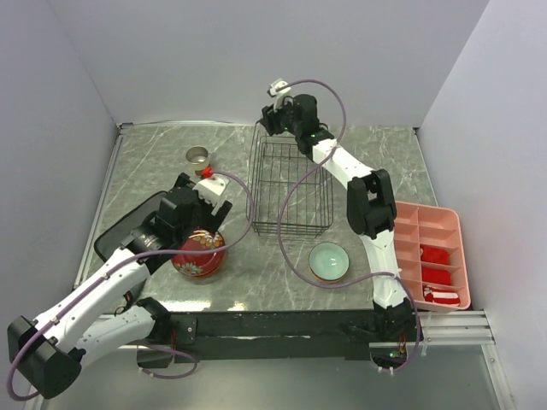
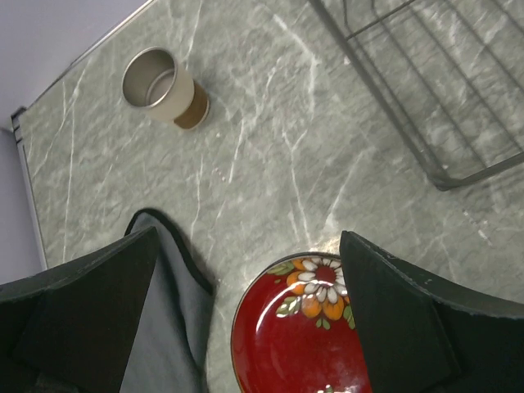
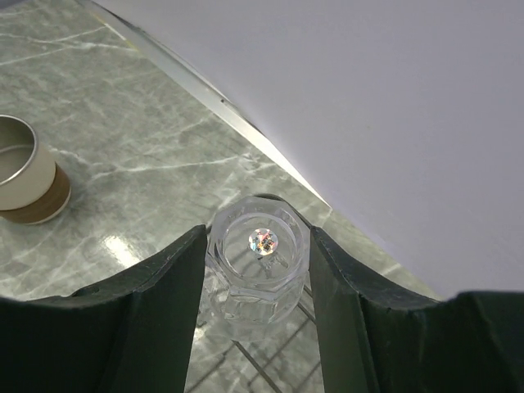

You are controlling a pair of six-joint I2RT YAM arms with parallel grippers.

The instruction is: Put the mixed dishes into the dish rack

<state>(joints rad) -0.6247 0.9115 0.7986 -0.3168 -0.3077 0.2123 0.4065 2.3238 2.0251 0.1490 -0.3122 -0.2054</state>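
**Worktop inventory: dishes, rack and both pairs of fingers**

Item 1. Glossy red floral bowl (image 2: 286,344), one. It sits upright on the worktop (image 2: 270,139), below the left gripper (image 2: 250,246). The left fingers (image 2: 82,303) stand wide apart. The bowl lies in the gap between them, closer to the right-hand finger, whose edge overlaps the rim in the wrist view. That finger does not touch the bowl. The bowl lies just beside the black cloth (image 2: 172,303).

Item 2. Clear faceted glass (image 3: 258,286), one. It is clamped upside down between the fingers (image 3: 147,319) of the right gripper (image 3: 258,237), one finger pressed to each side. The glass is held above the far edge of the dish rack (image 1: 289,192), whose wires show beneath it.

Item 3. Small tan cup (image 1: 198,156), one. It stands upright on the worktop, left of the rack and well apart from both pairs of fingers.

Item 4. Pale mint-green bowl (image 1: 329,260), one. It sits upright on the worktop, near the rack's near end and outside it.

Item 5. Dish rack, one, of black wire. No dish shows inside it.

Item 6. Pink compartment tray (image 1: 408,212), one, at the worktop's right edge, with red objects in some compartments.

Tally: two bowls, one cup, one glass, one rack, one tray, one cloth.
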